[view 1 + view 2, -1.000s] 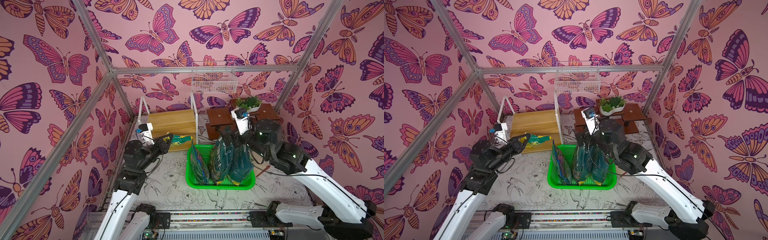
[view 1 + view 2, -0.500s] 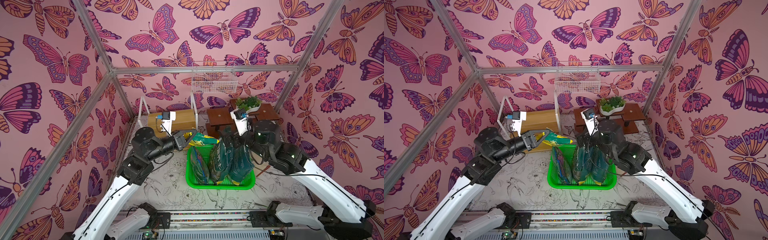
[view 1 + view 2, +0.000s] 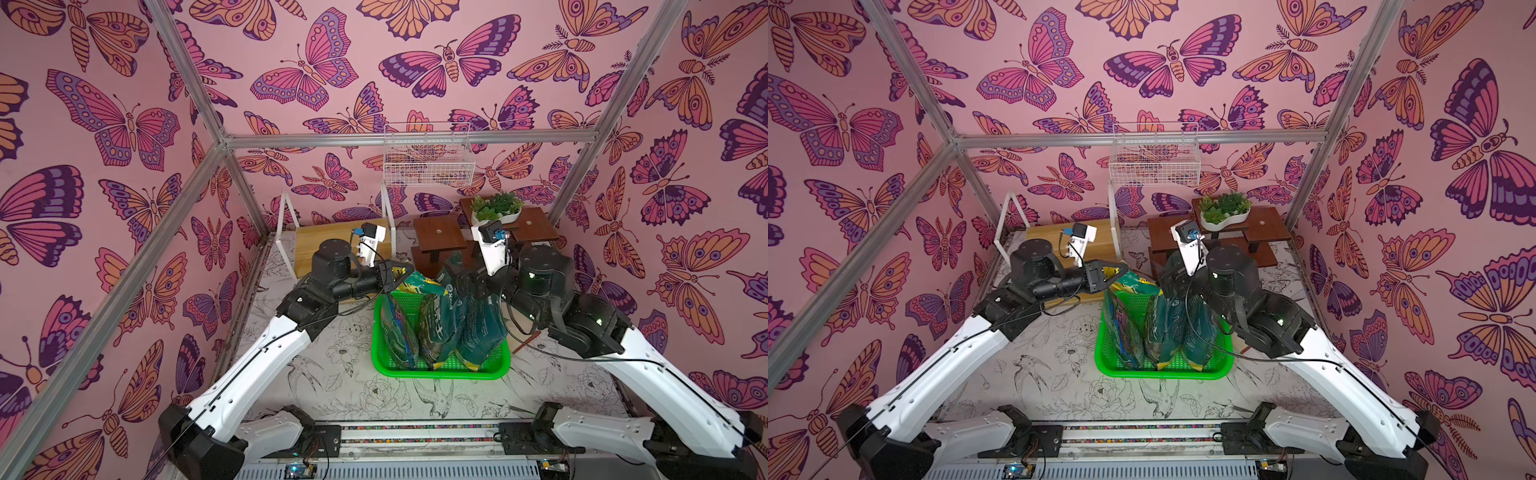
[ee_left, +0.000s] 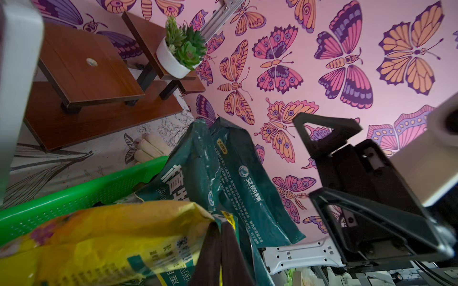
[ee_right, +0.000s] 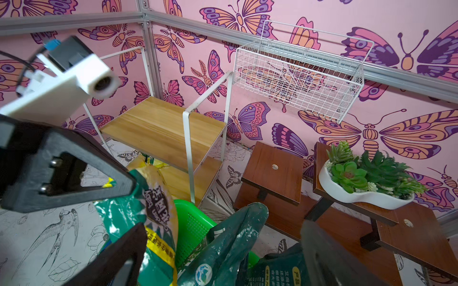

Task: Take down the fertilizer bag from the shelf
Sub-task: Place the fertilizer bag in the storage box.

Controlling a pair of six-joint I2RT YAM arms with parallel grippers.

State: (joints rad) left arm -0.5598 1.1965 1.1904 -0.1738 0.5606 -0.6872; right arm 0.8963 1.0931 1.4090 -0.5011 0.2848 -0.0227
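Left gripper [image 3: 399,275] was clamped tight on the top edge of the yellow-and-green printed plastic fertilizer bag [image 3: 419,286], with the arm reaching forward and to the right. The bag was off the 2-tier white-metal-framed shelf with light wooden boards [image 3: 305,245] and hung near the shelf's front right corner, over the left back part of the bright green perforated plastic basket [image 3: 440,372]. Whether it touched the bags beneath could not be told. In the right wrist view the shelf's top board [image 5: 158,126] was bare. The basket held 2 upright dark green bags [image 3: 478,332], with a multicoloured bag [image 3: 397,332] at its left end. Right gripper [image 5: 223,229] stood with jaws spread wide, gripping nothing, above the dark green bags' crumpled tops. Behind it were the dark brown stepped wooden stand [image 3: 438,232] carrying a white planter of green succulents [image 3: 498,214], and the white wire basket [image 3: 428,166] on the back wall.
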